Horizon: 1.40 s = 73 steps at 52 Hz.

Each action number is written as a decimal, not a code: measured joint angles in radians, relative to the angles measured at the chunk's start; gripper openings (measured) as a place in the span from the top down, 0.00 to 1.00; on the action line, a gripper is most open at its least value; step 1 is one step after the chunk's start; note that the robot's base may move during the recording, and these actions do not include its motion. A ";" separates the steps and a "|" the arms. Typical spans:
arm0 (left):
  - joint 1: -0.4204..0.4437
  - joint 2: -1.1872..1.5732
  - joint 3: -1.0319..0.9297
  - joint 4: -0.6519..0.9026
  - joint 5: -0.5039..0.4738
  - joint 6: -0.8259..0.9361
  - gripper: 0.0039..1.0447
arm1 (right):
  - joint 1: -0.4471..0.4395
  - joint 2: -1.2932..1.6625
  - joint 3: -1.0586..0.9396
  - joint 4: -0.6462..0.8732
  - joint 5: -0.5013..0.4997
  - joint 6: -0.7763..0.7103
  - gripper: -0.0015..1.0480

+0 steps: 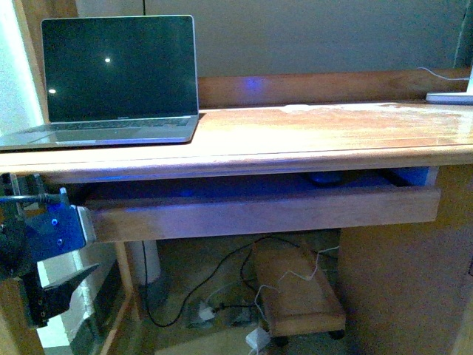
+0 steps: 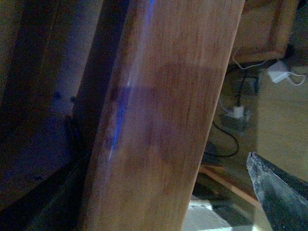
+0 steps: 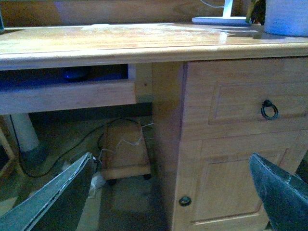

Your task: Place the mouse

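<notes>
mouse (image 1: pixel 325 177): dark lump inside the tray (image 1: pixel 259 211), under the desktop (image 1: pixel 332 129).
right gripper (image 3: pixel 171 159): fingers spread wide, empty, low before the desk.
left gripper (image 1: pixel 59 281): close against the tray front; i cannot tell its jaws.
approach: i'd raise the right arm and enter the narrow gap level.

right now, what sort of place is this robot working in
Probably a home office or study: a wooden desk with an open laptop on it, a pull-out tray under the top, and a white charger lying among cords on the floor beneath.
</notes>
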 joint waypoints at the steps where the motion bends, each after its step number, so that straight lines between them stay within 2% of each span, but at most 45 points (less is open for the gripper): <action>1: -0.003 -0.013 0.000 -0.036 -0.002 -0.016 0.07 | 0.000 0.000 0.000 0.000 0.001 0.000 0.07; 2: -0.005 -0.021 -0.002 -0.056 -0.002 -0.021 0.07 | 0.000 0.000 0.000 0.000 0.001 0.000 0.07; 4: -0.014 -0.097 -0.022 -0.197 0.018 -0.098 0.07 | 0.000 0.000 0.000 0.000 0.000 0.000 0.07; 8: -0.014 -0.179 -0.077 -0.298 0.070 -0.148 0.07 | 0.000 0.000 0.000 0.000 0.001 0.000 0.07; 11: -0.015 -0.271 -0.156 -0.372 0.145 -0.198 0.07 | 0.000 0.000 0.000 0.000 0.000 0.000 0.07; 17: -0.052 -0.441 -0.320 -0.419 0.263 -0.375 0.07 | 0.000 0.000 0.000 0.000 0.000 0.000 0.07; 22: -0.071 -0.547 -0.389 -0.447 0.287 -0.504 0.07 | 0.000 0.000 0.000 0.000 0.000 0.000 0.07; 25: -0.082 -0.643 -0.447 -0.440 0.274 -0.655 0.07 | 0.000 0.000 0.000 0.000 0.000 0.000 0.07; 28: -0.099 -0.725 -0.492 -0.420 0.218 -0.802 0.07 | 0.000 0.000 0.000 0.000 0.000 0.000 0.07; 31: -0.113 -0.793 -0.525 -0.398 0.196 -0.892 0.07 | 0.000 0.000 0.000 0.000 0.001 0.000 0.07; 40: -0.153 -1.080 -0.562 -0.404 0.024 -1.283 0.07 | 0.000 0.000 0.000 0.000 0.001 0.000 0.07; 46: -0.171 -1.184 -0.567 -0.399 0.001 -1.402 0.08 | 0.000 0.000 0.000 0.000 0.001 0.000 0.07; 49: -0.236 -1.197 -0.642 -0.222 -0.349 -1.377 0.20 | 0.000 0.000 0.000 0.000 0.001 0.000 0.07; 50: -0.242 -1.203 -0.665 -0.189 -0.407 -1.371 0.24 | 0.000 0.000 0.000 0.000 0.001 0.000 0.07; 51: -0.243 -1.215 -0.691 -0.162 -0.514 -1.361 0.29 | 0.000 0.000 0.000 0.000 0.001 0.000 0.07; 54: -0.229 -1.254 -0.730 -0.149 -0.644 -1.351 0.40 | 0.039 0.066 0.023 -0.037 0.058 0.020 0.07; 59: -0.211 -1.300 -0.764 -0.150 -0.638 -1.344 0.56 | 0.079 0.278 0.084 0.066 0.042 0.041 0.07; 63: -0.195 -1.337 -0.793 -0.161 -0.624 -1.341 0.69 | 0.094 0.509 0.185 0.240 0.033 0.075 0.07; 67: -0.179 -1.376 -0.817 -0.176 -0.608 -1.340 0.83 | 0.120 0.676 0.291 0.345 0.024 0.103 0.07; 69: -0.173 -1.391 -0.824 -0.183 -0.602 -1.340 0.88 | 0.143 0.741 0.339 0.369 0.019 0.106 0.07; 73: -0.123 -1.423 -0.838 -0.203 -0.528 -1.338 0.98 | 0.214 0.862 0.436 0.393 0.013 0.106 0.07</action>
